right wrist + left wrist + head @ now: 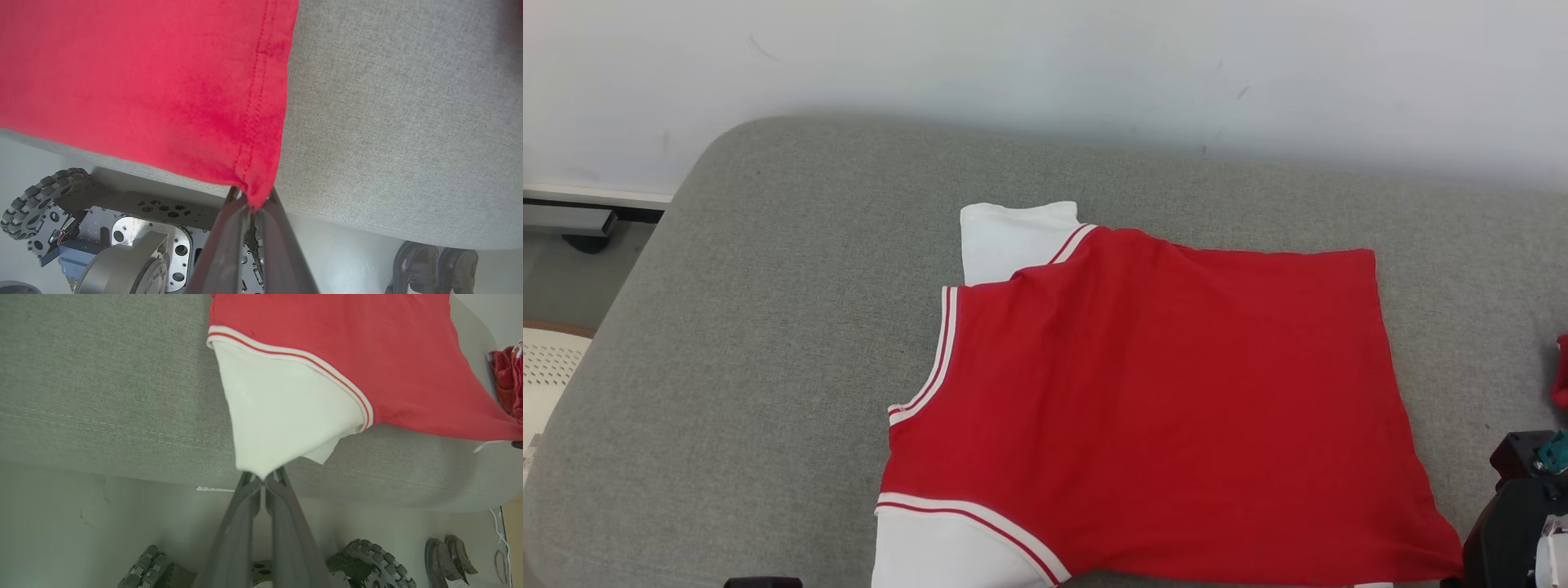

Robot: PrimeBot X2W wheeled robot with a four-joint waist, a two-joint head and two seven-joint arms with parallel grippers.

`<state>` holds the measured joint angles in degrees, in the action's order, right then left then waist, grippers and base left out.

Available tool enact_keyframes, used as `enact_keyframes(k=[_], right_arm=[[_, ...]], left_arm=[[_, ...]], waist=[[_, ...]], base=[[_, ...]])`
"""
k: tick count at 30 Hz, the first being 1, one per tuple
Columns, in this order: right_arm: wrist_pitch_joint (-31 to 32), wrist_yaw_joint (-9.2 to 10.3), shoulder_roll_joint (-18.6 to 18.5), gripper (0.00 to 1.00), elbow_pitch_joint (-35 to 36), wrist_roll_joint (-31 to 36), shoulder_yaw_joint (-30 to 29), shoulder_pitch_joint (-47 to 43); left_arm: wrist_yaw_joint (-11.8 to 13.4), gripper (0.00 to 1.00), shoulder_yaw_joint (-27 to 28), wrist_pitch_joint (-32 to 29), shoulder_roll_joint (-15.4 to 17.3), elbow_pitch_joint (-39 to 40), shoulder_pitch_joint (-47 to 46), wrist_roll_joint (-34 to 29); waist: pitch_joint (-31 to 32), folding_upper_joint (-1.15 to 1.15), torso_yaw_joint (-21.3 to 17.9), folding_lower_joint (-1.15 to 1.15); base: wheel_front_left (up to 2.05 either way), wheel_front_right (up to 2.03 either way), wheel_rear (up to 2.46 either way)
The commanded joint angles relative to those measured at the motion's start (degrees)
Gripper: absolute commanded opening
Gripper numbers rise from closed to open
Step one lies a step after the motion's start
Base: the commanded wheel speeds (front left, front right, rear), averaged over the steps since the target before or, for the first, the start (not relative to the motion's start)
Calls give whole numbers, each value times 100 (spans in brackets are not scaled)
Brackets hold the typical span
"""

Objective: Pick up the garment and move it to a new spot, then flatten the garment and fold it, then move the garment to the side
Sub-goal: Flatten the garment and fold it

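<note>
The shirt (1143, 392) lies spread out on the grey cushion (768, 327), close to the near edge. It is red with white sleeves. Its neck end points to the robot's left and its bottom edge points to the right. The left claw (263, 479) is pinched tight on the tip of the near white sleeve (282, 412), which is pulled to a point just past the cushion's edge. The right claw (253, 202) is pinched tight on the near bottom corner (261, 179) of the red part, right by the stitched hem (255, 81). The shirt looks thin, soft and very light, so lifting it should be easy. But it is floppy. It will sag in the middle and may bunch up or fold over on itself when it moves. The cushion looks a bit rough, so I think the cloth would drag and wrinkle if pulled flat across it; lifting would be better. A sleeve tip is a small bit to hold and could slip out, so a slow, even pull with both claws seems safest. The hem corner is thicker and looks like a good, strong place to hold. The far sleeve (1017, 237) is partly tucked under the red part and will likely need smoothing.
</note>
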<state>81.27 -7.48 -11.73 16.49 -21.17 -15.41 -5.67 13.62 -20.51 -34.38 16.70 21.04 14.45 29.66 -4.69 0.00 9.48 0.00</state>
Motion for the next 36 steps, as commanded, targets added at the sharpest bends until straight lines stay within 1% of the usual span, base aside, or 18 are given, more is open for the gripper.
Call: enact_keyframes(k=[1,4,6,10,14,15,20,28,29,32,36], right_arm=[[71,-2,8,0,28,20,-27,-57],[63,-2,14,0,118,17,-77,-140],[59,-2,17,0,208,3,-114,-201],[-159,-2,96,0,402,-262,-70,-116],[-442,-1,104,0,476,-524,-3,95],[-499,-1,93,0,468,-556,11,152],[-811,-1,14,0,292,-713,51,521],[-1359,-1,-56,0,-328,-620,40,1135],[-1359,-1,-56,0,-328,-620,40,1135],[-1651,-1,-75,0,-614,-504,51,1400],[-1953,-1,-90,0,-1027,-390,121,1801]], left_arm=[[28,0,11,-67,67,59,84,41],[31,0,16,-348,216,309,161,107],[-13,0,31,-447,207,561,177,278],[-147,0,140,-332,105,873,-70,518],[-331,0,93,-256,-98,809,-515,694],[-365,0,83,-281,-84,730,-635,679],[-508,0,43,-318,-275,182,-1449,720],[-537,0,117,-48,-701,-1136,-2722,622],[-537,0,117,-48,-701,-1136,-2722,622],[-550,0,118,69,-809,-1622,-3107,547],[-506,0,132,255,-907,-2212,-3562,421]], waist=[[0,0,1,0],[-16,0,2,0],[-46,0,-4,0],[-134,0,-49,0],[-188,0,-85,0],[-203,0,-90,0],[-272,0,-93,0],[-475,0,-52,0],[-475,0,-52,0],[-588,0,-69,0],[-770,0,-100,0]], base=[[0,0,0],[0,0,0],[0,0,0],[0,0,0],[0,0,0],[0,0,0],[0,0,0],[0,0,0],[0,0,0],[0,0,0],[0,0,0]])
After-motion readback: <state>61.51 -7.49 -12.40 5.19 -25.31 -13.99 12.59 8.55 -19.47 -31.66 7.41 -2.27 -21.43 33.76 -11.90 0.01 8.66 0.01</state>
